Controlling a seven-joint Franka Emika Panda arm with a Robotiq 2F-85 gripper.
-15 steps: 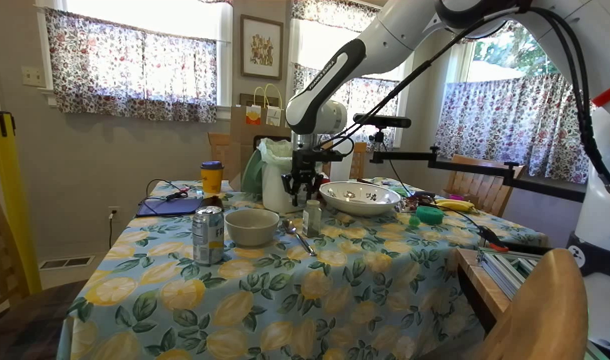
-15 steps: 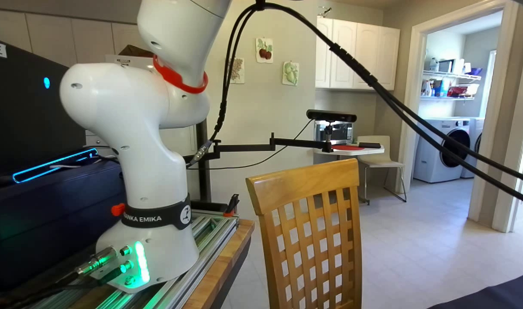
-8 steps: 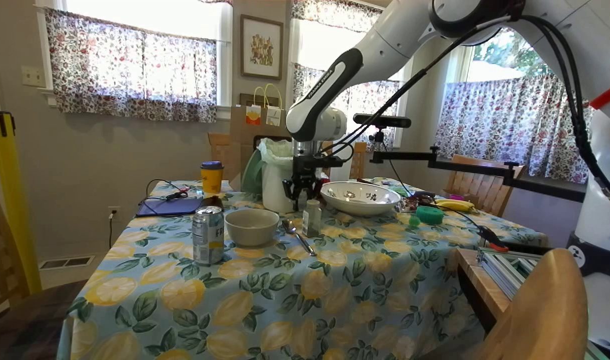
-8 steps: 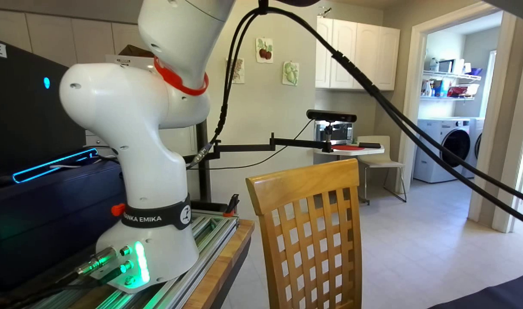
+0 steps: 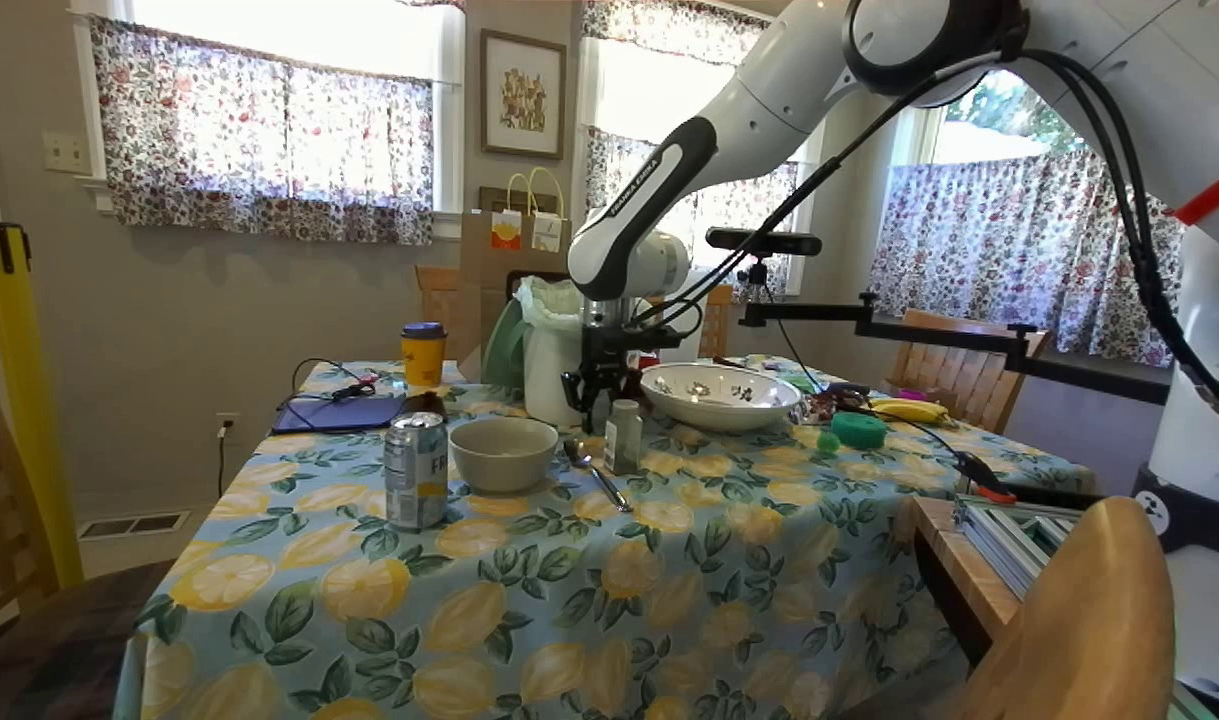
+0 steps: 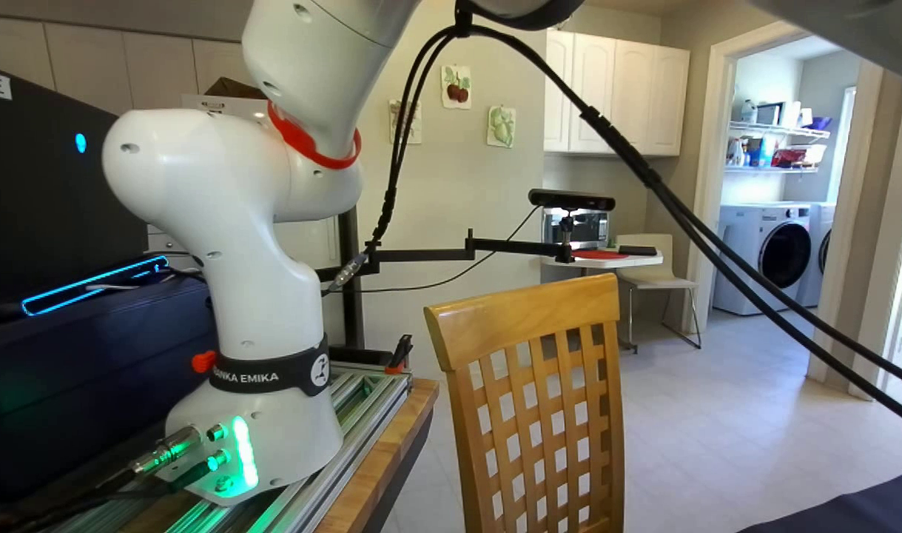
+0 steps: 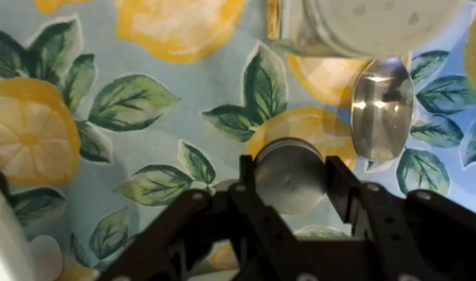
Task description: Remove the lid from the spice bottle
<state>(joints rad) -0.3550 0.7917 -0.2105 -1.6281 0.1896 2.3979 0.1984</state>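
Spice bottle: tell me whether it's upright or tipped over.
Upright: in an exterior view the spice bottle stands base-down on the tablecloth, narrower end up.

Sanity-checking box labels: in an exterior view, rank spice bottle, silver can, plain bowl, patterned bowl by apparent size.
Largest: patterned bowl
Middle: silver can and plain bowl, too alike to rank; the can looks taller, the bowl wider
Smallest: spice bottle

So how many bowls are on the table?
2, in an exterior view: the grey bowl, right of the can, and the white bowl, behind and right of the bottle. Others may be hidden.
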